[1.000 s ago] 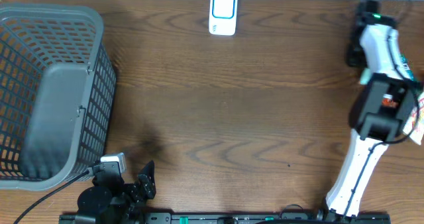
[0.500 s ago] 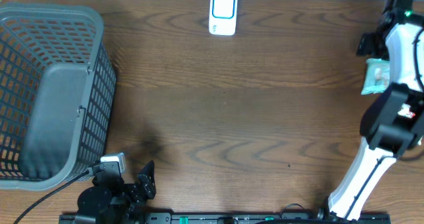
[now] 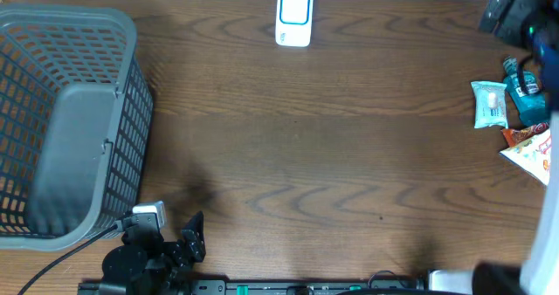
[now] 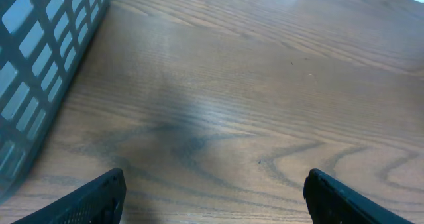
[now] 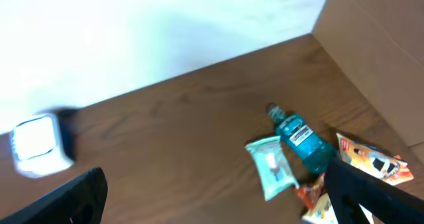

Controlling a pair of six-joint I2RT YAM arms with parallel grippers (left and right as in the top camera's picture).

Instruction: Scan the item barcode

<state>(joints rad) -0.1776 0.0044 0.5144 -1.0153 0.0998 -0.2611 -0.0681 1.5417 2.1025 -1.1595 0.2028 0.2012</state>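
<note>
One orange packet [image 3: 531, 154] half beyond the overhead view's right edge.

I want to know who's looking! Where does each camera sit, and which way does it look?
Overhead: above the table, facing straight down at basket, scanner and bottle; left arm and right arm show at the edges.
Left wrist: low on the left arm, facing across wood beside the basket; open left gripper shows.
Right wrist: high up, facing down at scanner and bottle; open right gripper shows.
Shared: overhead and right wrist both see scanner and bottle.
</note>
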